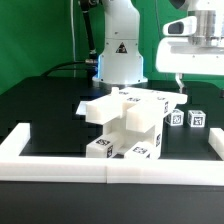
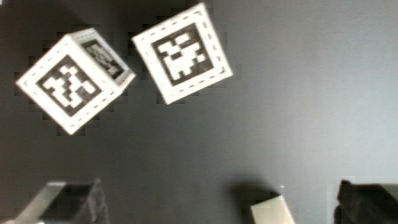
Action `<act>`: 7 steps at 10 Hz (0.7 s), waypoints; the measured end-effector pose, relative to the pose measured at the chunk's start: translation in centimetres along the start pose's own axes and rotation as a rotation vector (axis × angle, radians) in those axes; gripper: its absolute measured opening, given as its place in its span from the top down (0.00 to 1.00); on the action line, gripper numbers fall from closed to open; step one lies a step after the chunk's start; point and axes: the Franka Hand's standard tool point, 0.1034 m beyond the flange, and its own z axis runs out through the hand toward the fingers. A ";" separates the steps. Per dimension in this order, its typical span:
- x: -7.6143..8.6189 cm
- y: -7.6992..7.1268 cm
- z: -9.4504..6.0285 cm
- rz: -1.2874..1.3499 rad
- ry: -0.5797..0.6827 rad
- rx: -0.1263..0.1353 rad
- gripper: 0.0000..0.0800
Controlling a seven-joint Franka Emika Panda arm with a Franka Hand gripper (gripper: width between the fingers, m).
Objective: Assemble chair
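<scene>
Hovering empty, jaws wide, over two cube legs (image 1: pixel 177 117) (image 1: pixel 197 119) at the exterior view's right, the end effector (image 1: pixel 180 90) likely must descend and grip one for the part-built chair (image 1: pixel 125 118) at frame centre.

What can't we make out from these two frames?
End effector: exterior view, too small and cut by the frame edge; open or shut unclear.
Fingertips: wrist view, blurred, cut by the frame edge.
Chair assembly: far side hidden by its own blocks, exterior view.
Loose cubes: tag patterns too small, exterior view.
</scene>
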 end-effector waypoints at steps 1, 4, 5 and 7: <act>0.0 0.0 0.0 -0.001 0.000 0.000 0.19; -0.7 -0.8 0.9 -0.212 0.023 -0.007 0.19; -0.8 -1.0 1.1 -0.296 0.035 -0.004 0.19; -0.7 -1.0 1.1 -0.337 0.042 0.001 0.19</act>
